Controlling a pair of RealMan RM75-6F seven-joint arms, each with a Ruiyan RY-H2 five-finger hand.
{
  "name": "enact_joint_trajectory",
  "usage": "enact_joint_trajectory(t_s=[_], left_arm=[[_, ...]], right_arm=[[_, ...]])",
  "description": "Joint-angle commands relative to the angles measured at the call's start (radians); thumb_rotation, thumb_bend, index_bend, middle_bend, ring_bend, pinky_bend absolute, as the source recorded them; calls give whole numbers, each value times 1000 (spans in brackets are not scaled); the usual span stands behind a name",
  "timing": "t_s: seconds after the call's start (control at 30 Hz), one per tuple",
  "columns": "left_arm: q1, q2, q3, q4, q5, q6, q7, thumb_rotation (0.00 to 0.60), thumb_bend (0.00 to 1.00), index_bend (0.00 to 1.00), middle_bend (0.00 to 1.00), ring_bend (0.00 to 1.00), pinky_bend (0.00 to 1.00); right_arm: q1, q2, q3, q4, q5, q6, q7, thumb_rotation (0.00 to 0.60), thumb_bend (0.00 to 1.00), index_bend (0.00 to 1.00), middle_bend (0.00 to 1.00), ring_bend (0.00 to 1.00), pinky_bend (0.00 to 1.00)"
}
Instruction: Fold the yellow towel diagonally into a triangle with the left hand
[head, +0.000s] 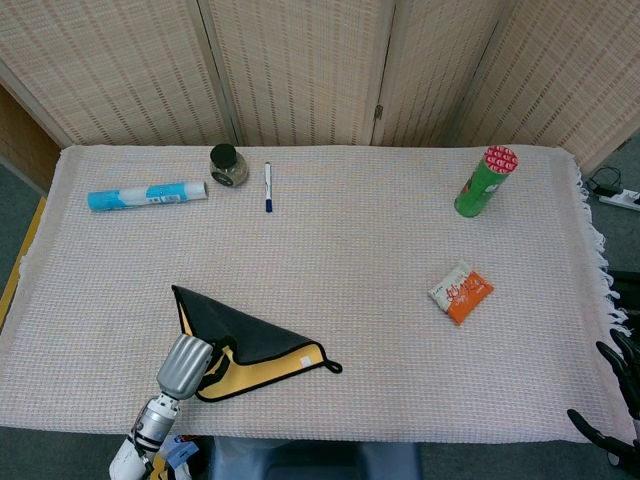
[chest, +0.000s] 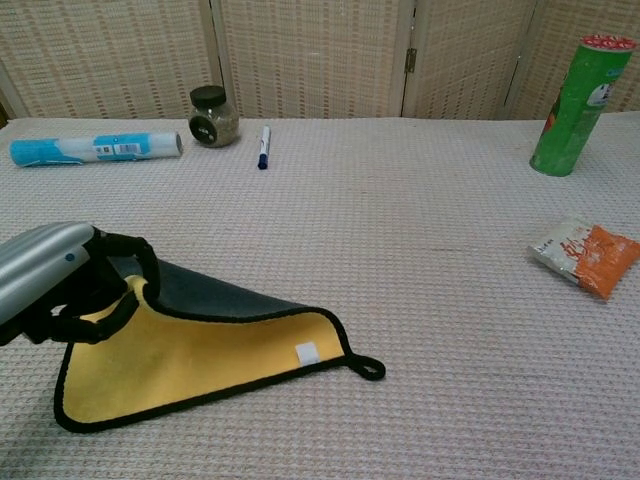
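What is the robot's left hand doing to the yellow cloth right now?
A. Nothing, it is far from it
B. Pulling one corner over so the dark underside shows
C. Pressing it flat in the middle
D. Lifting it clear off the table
B: the left hand holds a corner of the yellow towel, with the dark underside turned up.

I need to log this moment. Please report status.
Left hand grips the yellow towel corner, half folded. Right hand open, idle. Nothing blocking.
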Motion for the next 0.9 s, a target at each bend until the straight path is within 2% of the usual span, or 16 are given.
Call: enact_joint_trajectory(t_s=[0.03, 0.7, 0.83, 0.9], left_arm=[[21, -1, 16, 14, 8, 2, -16, 600, 588, 564, 1000, 1000, 1000], [106, 26, 76, 33, 107, 22, -51, 600, 588, 554, 1000, 1000, 1000], [112, 42, 87, 37, 93, -19, -50, 600, 586, 402, 1000, 1000, 1000], [115, 57, 92, 29, 87, -37, -46, 600, 586, 276, 1000, 1000, 1000]], right_arm=[[1, -1, -4, -2, -6, -1, -3, 600, 242, 0, 0, 0, 0], [9, -10, -10, -18, -15, -23, -32, 600, 242, 0, 0, 0, 0], [7, -10, -13, -17, -19, -18, -29, 600, 242, 0, 0, 0, 0], [6, -11, -13, -16, -19, -17, -28, 600, 242, 0, 0, 0, 0]])
